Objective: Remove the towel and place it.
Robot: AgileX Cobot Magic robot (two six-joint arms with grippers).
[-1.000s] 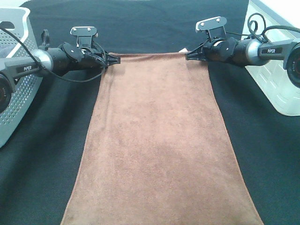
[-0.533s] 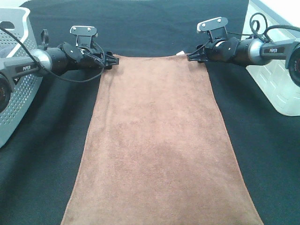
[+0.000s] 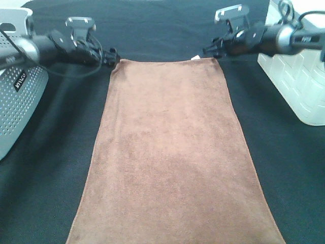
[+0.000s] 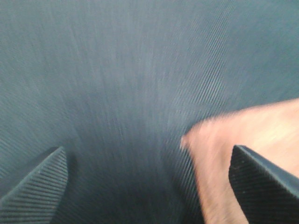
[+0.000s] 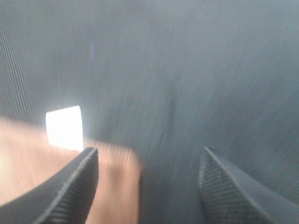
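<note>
both grippers' fingers [image 4: 37, 186] spread, empty, at the flat towel's [image 3: 172, 152] far corners.

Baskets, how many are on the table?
2. A grey perforated basket sits at the left edge, behind the left arm; a white basket sits at the right edge. Both are cut off by the frame.

Two black-and-silver arms, ridged black fingers [image 4: 261, 182], silver wrist brackets (two screws each), looping black cables.
</note>
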